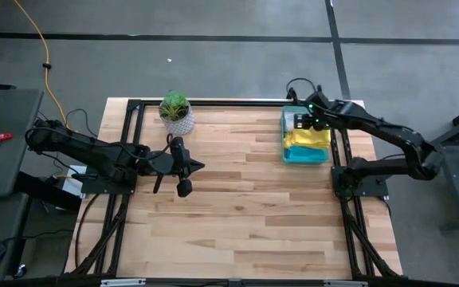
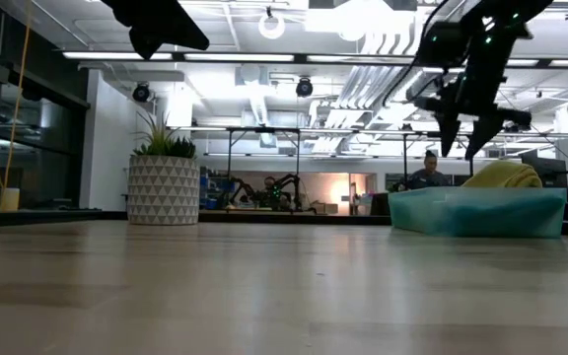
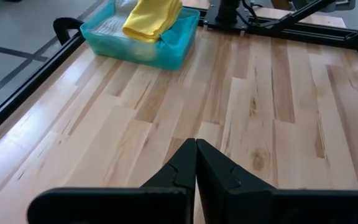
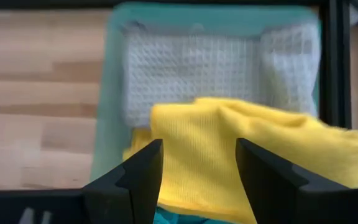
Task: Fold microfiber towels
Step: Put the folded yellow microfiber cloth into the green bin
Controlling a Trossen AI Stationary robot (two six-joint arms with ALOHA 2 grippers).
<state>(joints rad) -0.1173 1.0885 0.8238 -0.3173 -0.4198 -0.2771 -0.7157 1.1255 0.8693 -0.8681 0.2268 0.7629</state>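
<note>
the right gripper (image 4: 197,171) is being held just above the green tray (image 1: 287,151) at the far right of the table (image 1: 245,207), with its fingers spread apart and nothing being gripped between them. the yellow towel (image 4: 247,162) is being kept in the tray, heaped on top, right under those open fingers, and a grey-white towel (image 4: 191,65) is lying flat beneath it. a few things could be going wrong from here. two cloths could be getting pinched together, because the yellow one is sitting right on the others. only a thin fold could be getting caught, so the soft towel could be slipping out on the way up. the light tray could be getting dragged or tipped if a finger is pushed into its wall. the left gripper (image 3: 196,163) is being kept pressed shut and empty, over the bare wood near the plant (image 1: 176,112), well apart from the tray. counted here: two arms, one tray, one plant, one yellow towel and one grey-white towel being seen clearly; a bit of teal is peeking out under the yellow, and whether more towels are being hidden below cannot be told.
</note>
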